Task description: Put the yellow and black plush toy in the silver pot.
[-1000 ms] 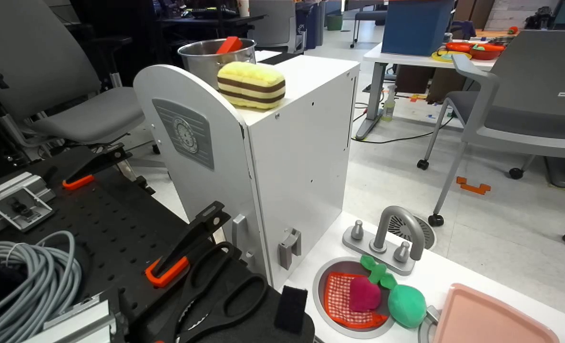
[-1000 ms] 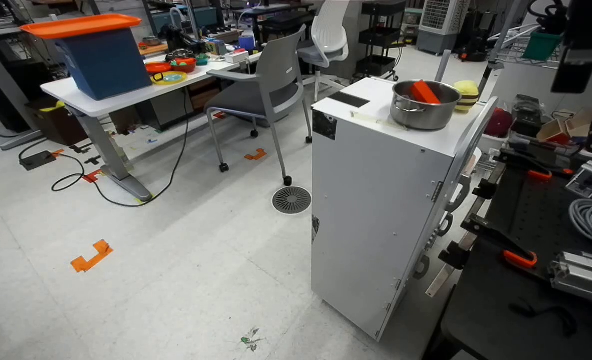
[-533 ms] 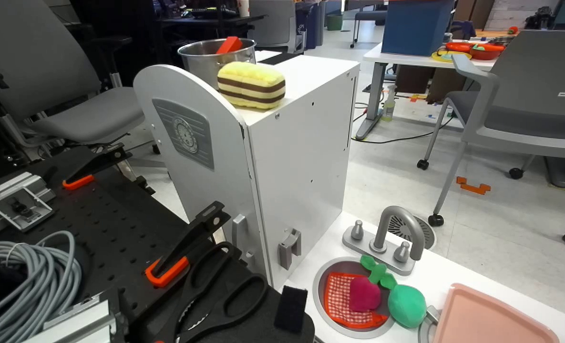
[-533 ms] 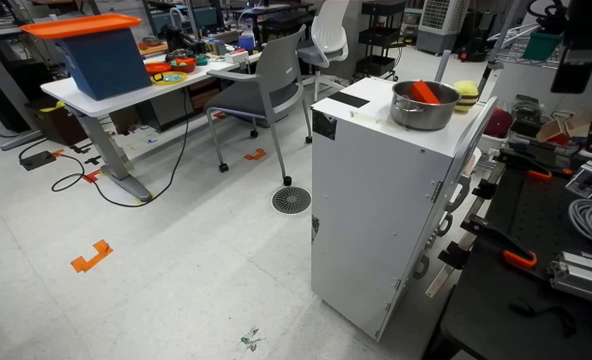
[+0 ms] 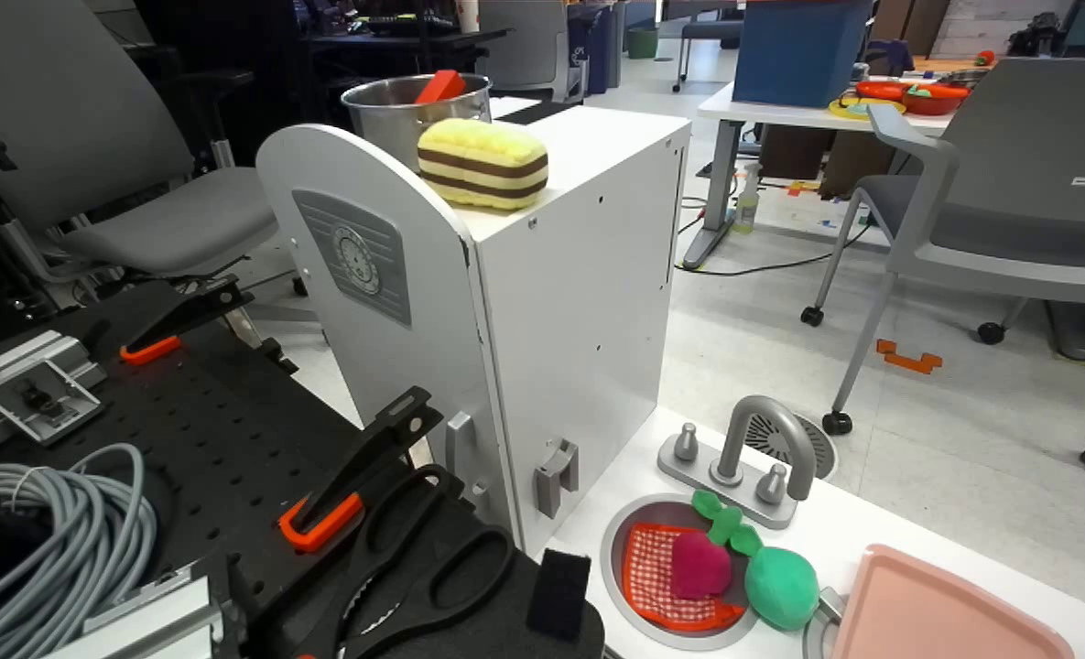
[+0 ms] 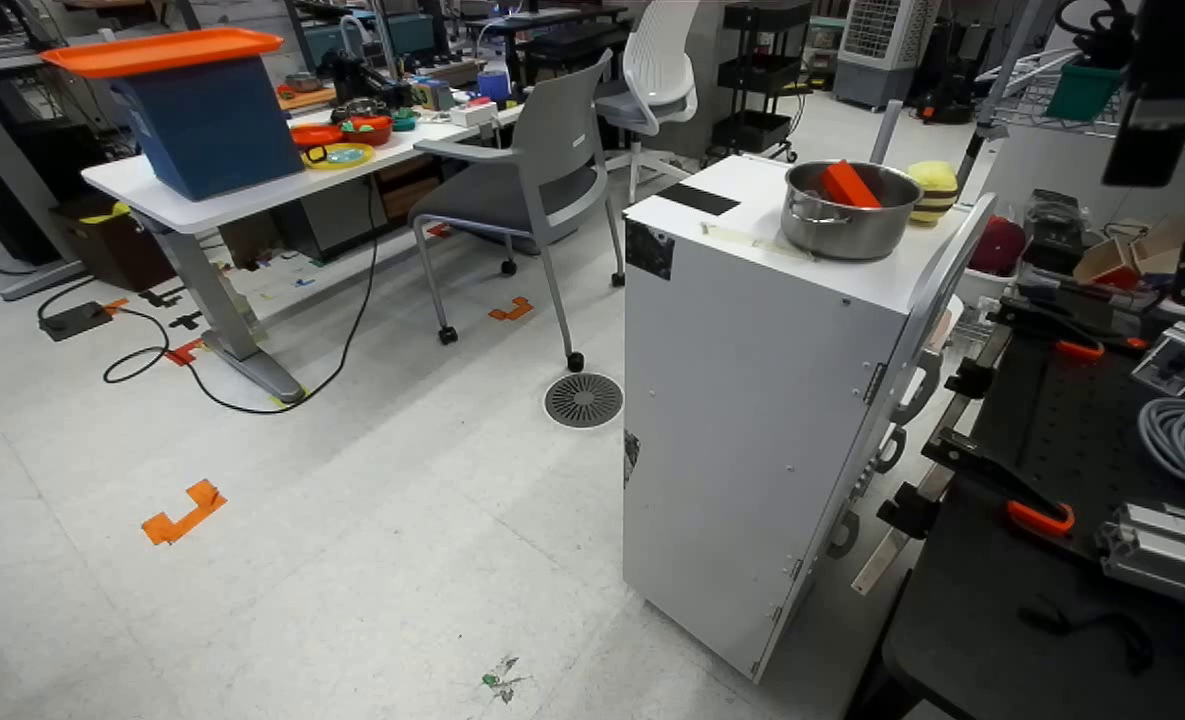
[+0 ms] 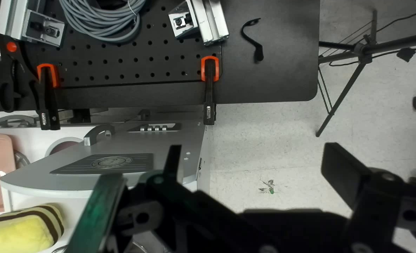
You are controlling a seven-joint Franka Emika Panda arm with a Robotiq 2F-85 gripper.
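While our pincer gapes wide in the wrist view, we see the toy lying on the white surface, just beside the pot, in both exterior views. Whether the two touch, we cannot tell. In the pot we see a tilted red block.

A robotics lab: a black perforated desk carries coiled grey cable and aluminium profiles; orange-and-black clamps sit across the edge facing a white play kitchen. Just past a rounded corner stands a black tripod; a wheeled office chair stands farther off.
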